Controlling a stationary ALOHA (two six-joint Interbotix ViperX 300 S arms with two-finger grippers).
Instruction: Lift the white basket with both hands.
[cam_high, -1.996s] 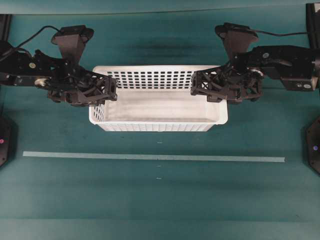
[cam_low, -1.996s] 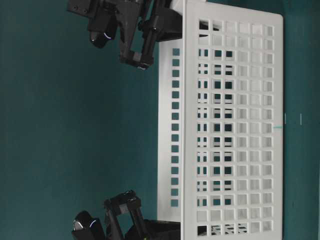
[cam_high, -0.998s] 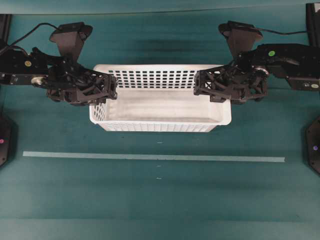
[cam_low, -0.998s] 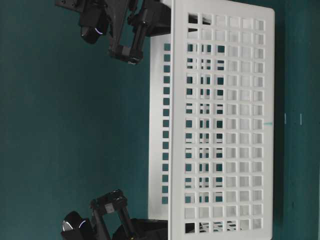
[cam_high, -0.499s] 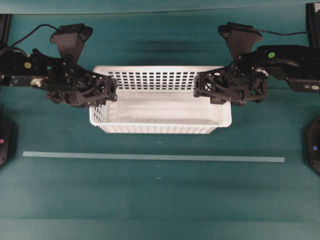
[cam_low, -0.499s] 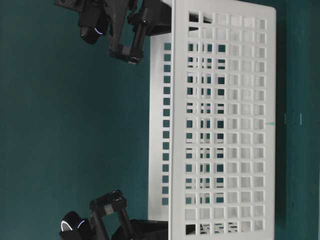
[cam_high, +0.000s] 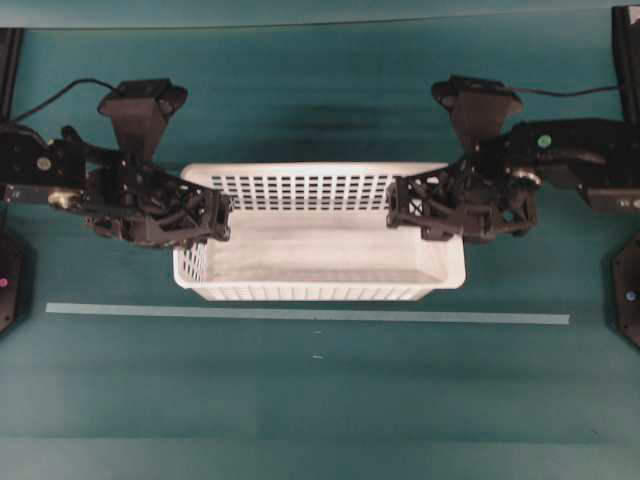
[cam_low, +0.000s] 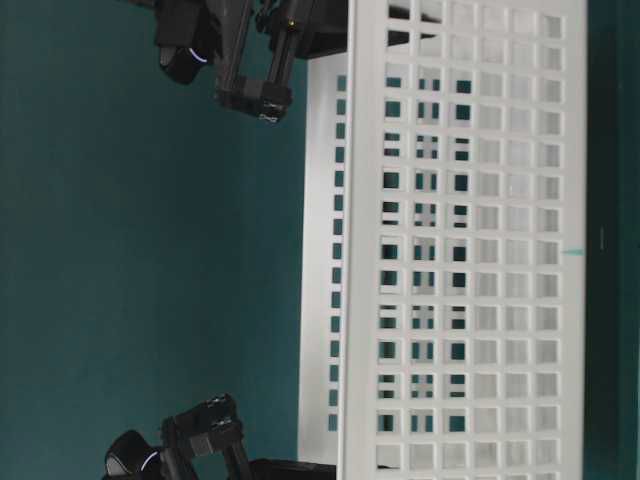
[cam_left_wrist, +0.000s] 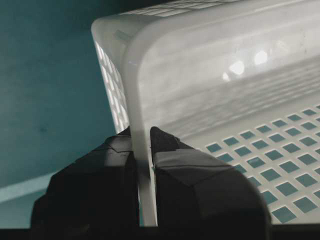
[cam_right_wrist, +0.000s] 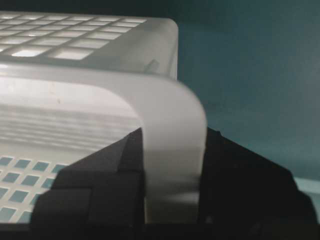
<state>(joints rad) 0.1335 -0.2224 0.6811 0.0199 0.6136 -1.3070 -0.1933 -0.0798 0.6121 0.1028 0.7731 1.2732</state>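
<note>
- Left hand (cam_left_wrist: 142, 200) — pressed together on the end rim of the white basket (cam_high: 320, 245), one finger either side of the wall.
- Right hand (cam_right_wrist: 172, 192) — pinching the opposite end rim likewise.
- White basket — slung between both hands above the teal tabletop (cam_high: 320, 400), seemingly clear of it.
- Risk — thin rim slipping from either pinch; that end drops.
- Risk — uneven raising; the basket tilts or twists.
- Risk — hands drifting apart; the flexible plastic pulls free.
</note>
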